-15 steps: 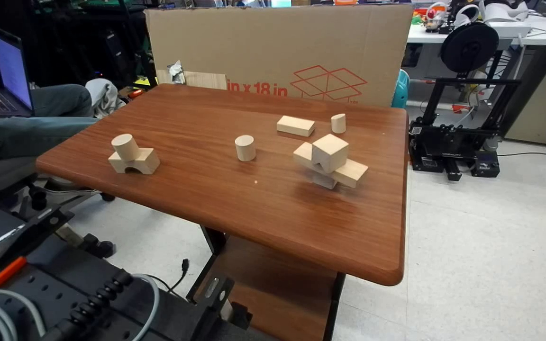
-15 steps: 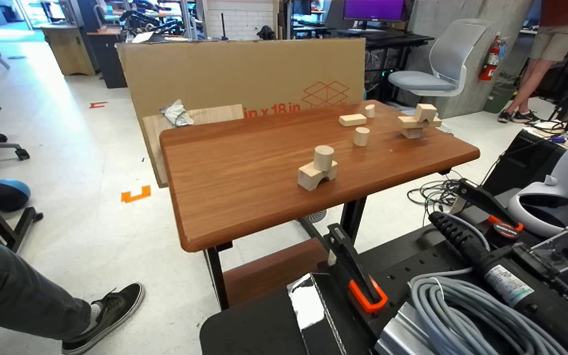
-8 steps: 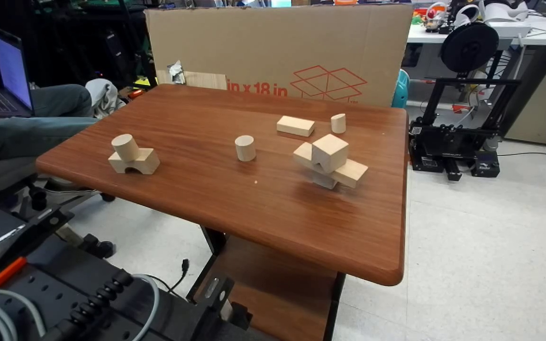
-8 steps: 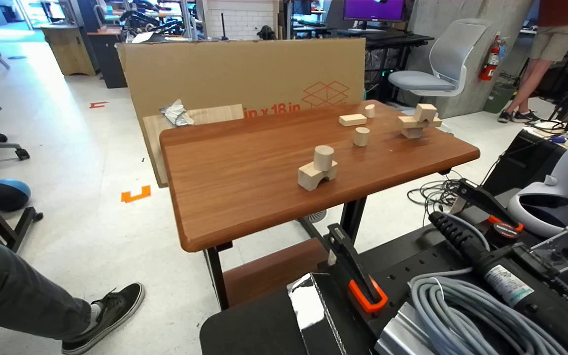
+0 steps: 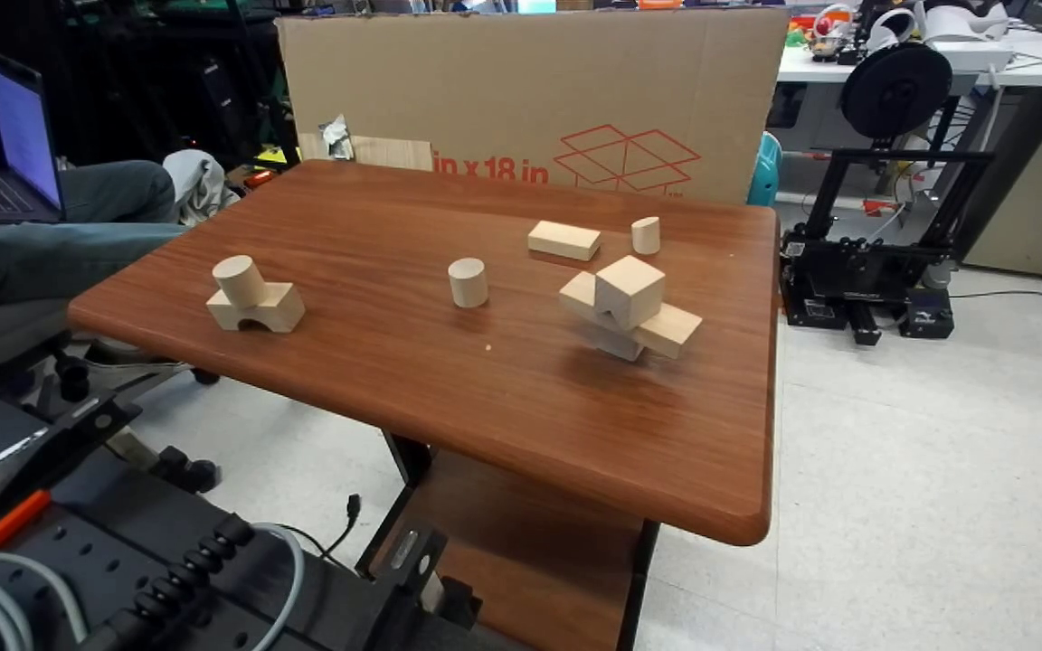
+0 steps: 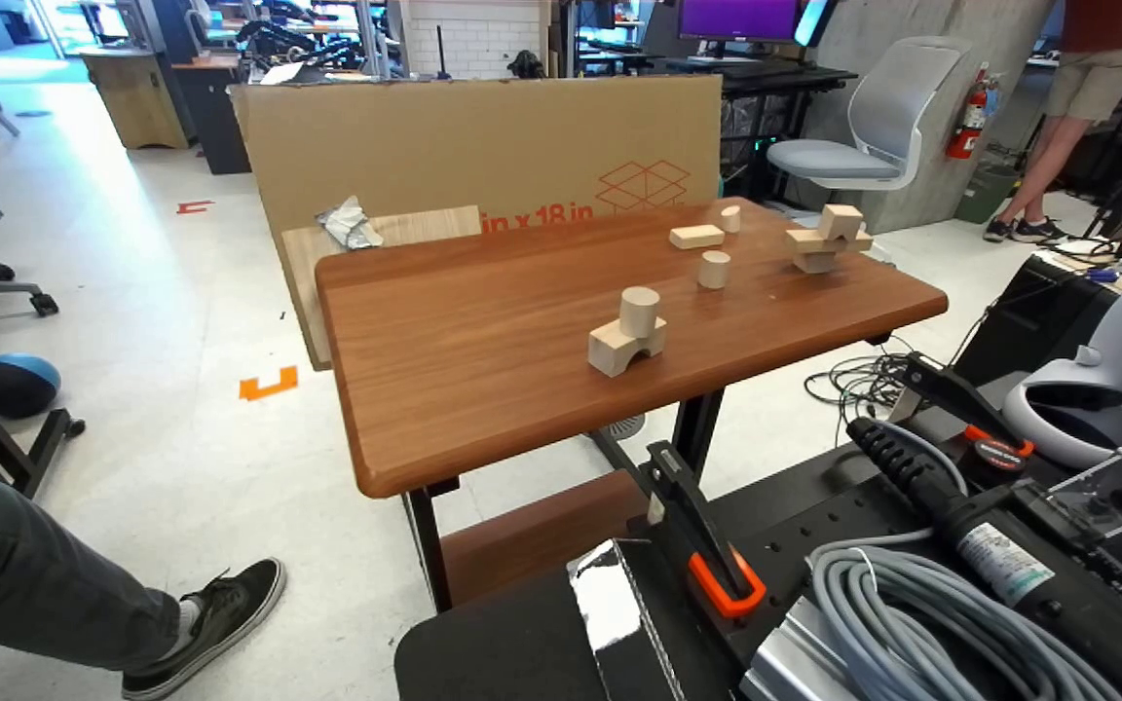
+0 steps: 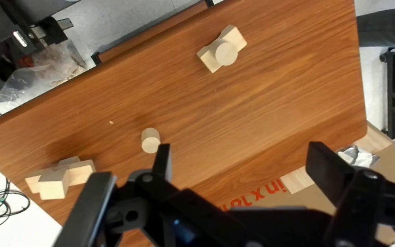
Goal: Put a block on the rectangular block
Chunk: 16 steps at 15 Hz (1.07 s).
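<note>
The block, a short pale cylinder (image 5: 468,282), stands upright alone on the table; it also shows in an exterior view (image 6: 714,271) and the wrist view (image 7: 150,140). The smaller pile is an arched oblong block (image 5: 279,307) with a tilted-looking cylinder (image 5: 239,282) on it. The bigger pile has an oblong block (image 5: 677,330) laid across a lower block, with a notched cube (image 5: 631,289) on top. I cannot tell surely which oblong is the rectangular block. My gripper (image 7: 240,147) is open and empty, high above the table; neither exterior view shows it.
A lone flat plank (image 5: 564,240) and a slant-topped cylinder (image 5: 646,235) lie near the table's far edge; the wrist view does not show them. A cardboard sheet (image 5: 521,99) stands behind the table (image 5: 376,362). Clamps and cables lie on the dark bench in front.
The blocks have not moved. A bright slanted panel now shows beside the far monitor in an exterior view.
</note>
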Each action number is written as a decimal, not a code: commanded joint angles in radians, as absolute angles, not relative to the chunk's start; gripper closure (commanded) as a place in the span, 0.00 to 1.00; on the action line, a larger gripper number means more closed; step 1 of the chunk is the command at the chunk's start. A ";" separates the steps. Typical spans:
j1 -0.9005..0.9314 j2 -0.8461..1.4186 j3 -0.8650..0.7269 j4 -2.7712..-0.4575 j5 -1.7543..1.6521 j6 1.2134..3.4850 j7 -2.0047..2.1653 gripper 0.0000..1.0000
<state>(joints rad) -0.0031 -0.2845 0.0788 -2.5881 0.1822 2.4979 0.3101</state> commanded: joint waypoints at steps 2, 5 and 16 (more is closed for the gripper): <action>-0.032 -0.234 0.020 -2.556 0.145 2.502 0.218 0.00; -0.048 -0.190 -0.019 -2.544 0.139 2.514 0.154 0.00; -0.073 0.032 -0.077 -2.419 0.228 2.568 0.164 0.00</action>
<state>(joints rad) -0.0775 -0.0421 -0.0805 -2.4748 0.2091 2.5502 0.1698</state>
